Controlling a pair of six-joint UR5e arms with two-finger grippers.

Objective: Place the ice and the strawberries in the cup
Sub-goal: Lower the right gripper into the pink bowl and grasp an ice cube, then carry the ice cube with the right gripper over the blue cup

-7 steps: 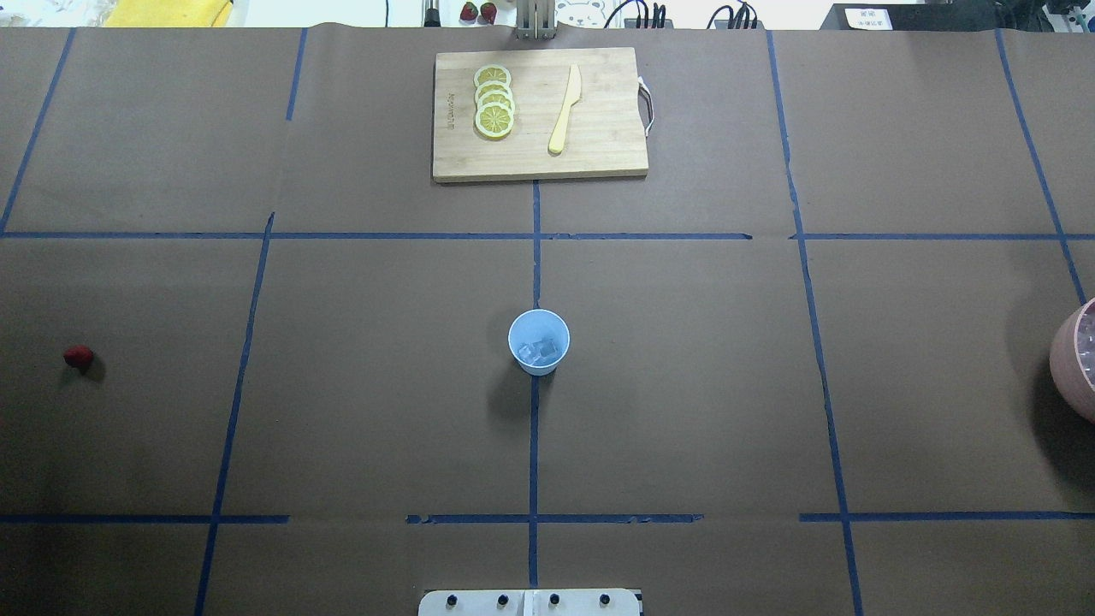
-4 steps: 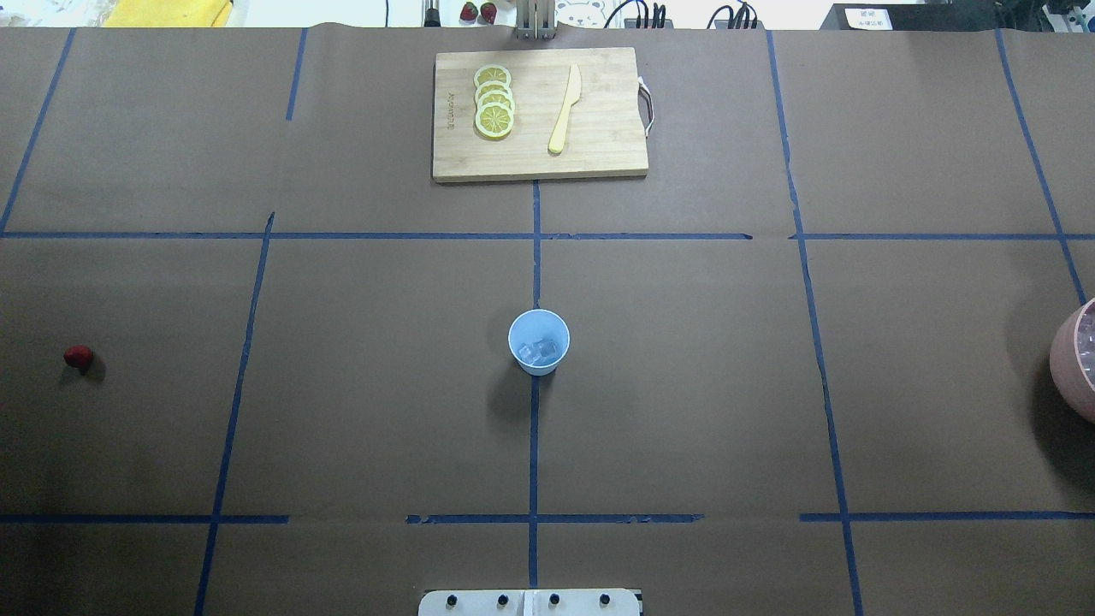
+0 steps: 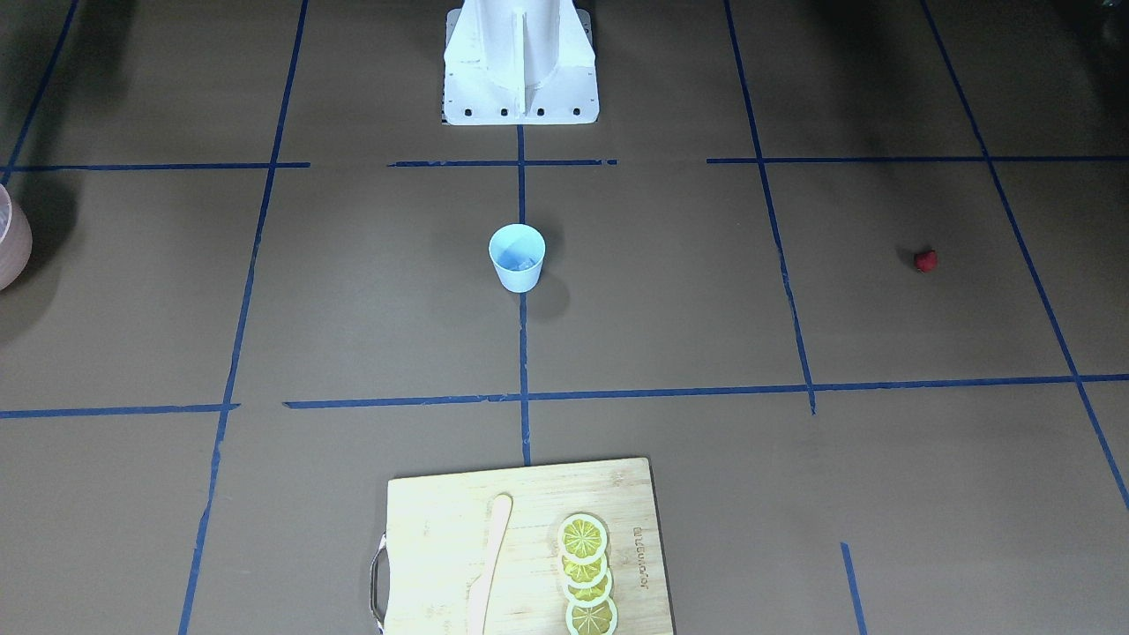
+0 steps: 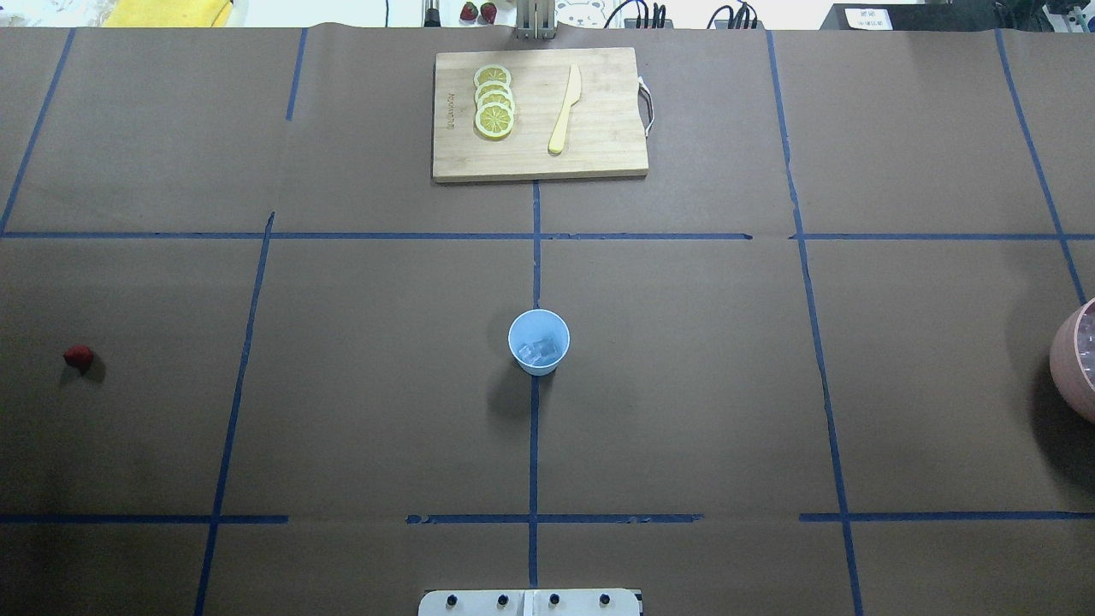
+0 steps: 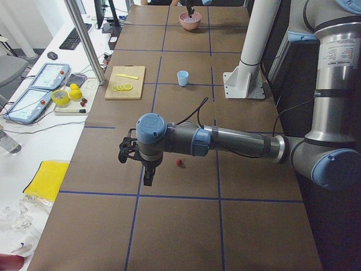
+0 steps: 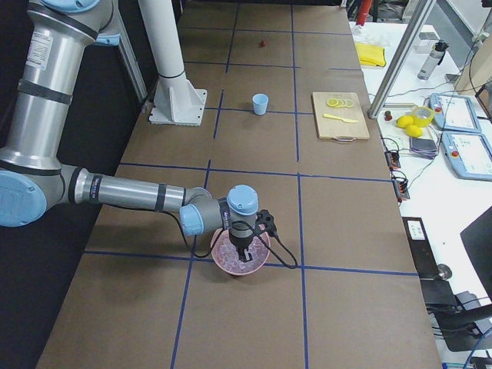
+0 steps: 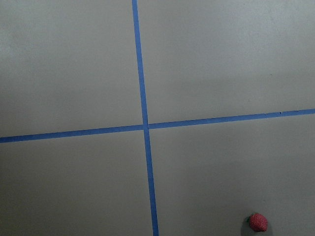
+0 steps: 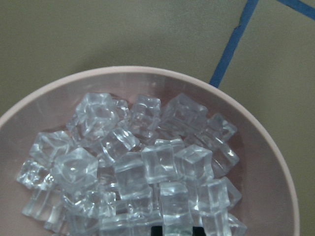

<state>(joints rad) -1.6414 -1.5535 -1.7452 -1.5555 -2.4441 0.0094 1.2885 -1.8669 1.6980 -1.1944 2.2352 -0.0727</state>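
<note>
Far left of the overhead view: strawberry (image 4: 78,357) lying alone on the table (image 4: 359,411); in the left side view, left gripper (image 5: 148,176) hanging near it, opening impossible to tell; centre: upright cup (image 4: 539,341) holding ice (image 4: 541,349); right edge: pink bowl (image 4: 1069,368) heaped with more cubes; right gripper (image 6: 247,257) just above them, opening likewise impossible to tell.

Pink bowl (image 4: 1068,370) cut by overhead's right edge; left gripper (image 5: 148,178), right gripper (image 6: 246,257): jaws unreadable.
</note>
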